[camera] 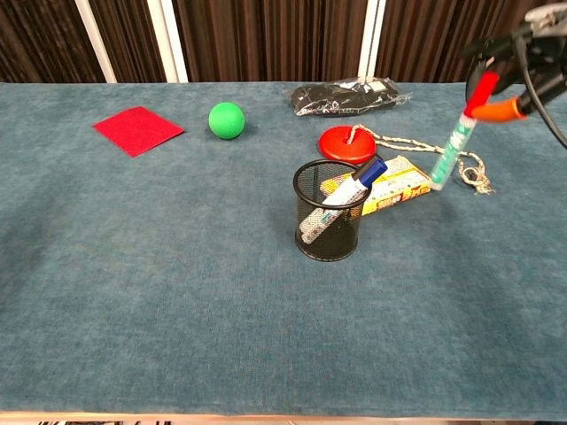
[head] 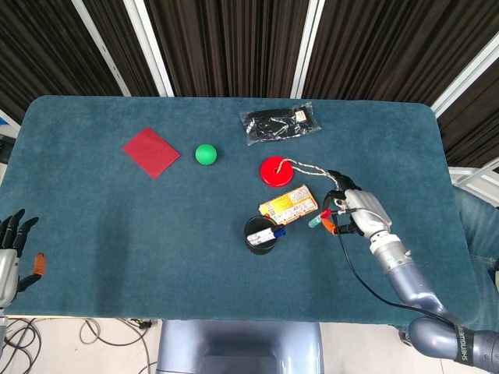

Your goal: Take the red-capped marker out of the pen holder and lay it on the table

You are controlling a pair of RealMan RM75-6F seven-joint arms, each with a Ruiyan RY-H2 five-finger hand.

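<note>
Holding the red-capped marker [camera: 461, 133] in your right hand [head: 355, 212], fingers pinched at its cap end, barrel tilted above the table [camera: 177, 292] | marker sits right of the mesh pen holder [camera: 329, 221], which keeps a blue-capped marker [camera: 345, 197] | your left hand [head: 12, 249] rests at the table edge, fingers spread, grasping nothing.

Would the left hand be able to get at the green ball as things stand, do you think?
Probably, though it is a long way off. The left hand sits at the table's near left edge, holding nothing. Only bare cloth lies between it and the green ball; the red square lies just beside that line.
</note>
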